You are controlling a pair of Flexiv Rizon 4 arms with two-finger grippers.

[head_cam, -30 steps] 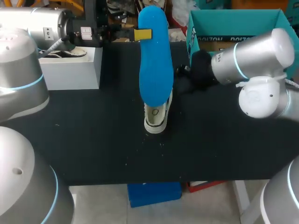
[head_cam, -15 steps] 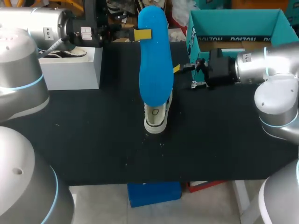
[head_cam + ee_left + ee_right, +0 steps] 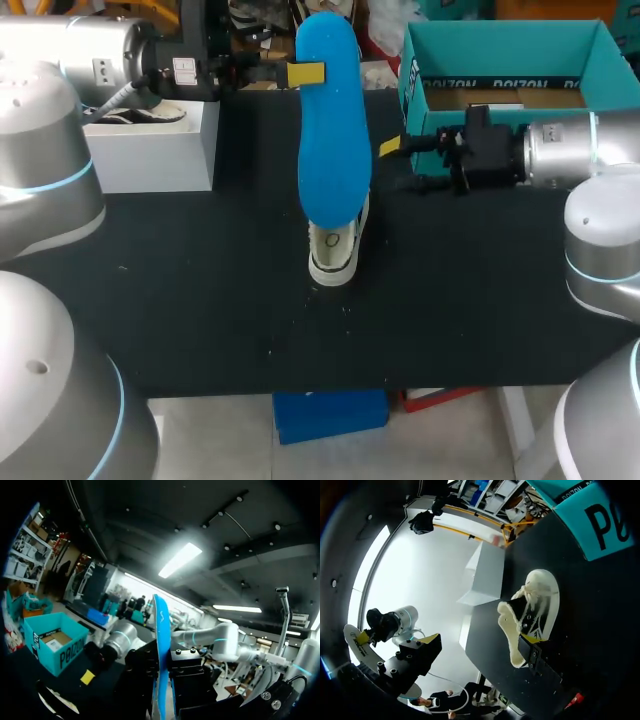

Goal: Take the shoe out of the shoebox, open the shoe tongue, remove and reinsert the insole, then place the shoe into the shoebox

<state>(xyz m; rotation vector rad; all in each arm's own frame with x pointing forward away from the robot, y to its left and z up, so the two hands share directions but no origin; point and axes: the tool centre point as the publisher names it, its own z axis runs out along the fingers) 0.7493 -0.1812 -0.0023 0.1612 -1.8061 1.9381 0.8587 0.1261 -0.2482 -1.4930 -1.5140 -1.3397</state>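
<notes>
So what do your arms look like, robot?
Both my left arm and right arm are fat, round, silver-white tubes with glowing blue rings. The left pincer and right pincer are black with yellow tips.

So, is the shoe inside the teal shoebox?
No, the white shoe stands on the black table, well outside the teal shoebox.

Black table (image 3: 200,300) carries a shoe (image 3: 335,255), teal shoebox (image 3: 500,40) (open-topped) and white box (image 3: 160,150)
</notes>
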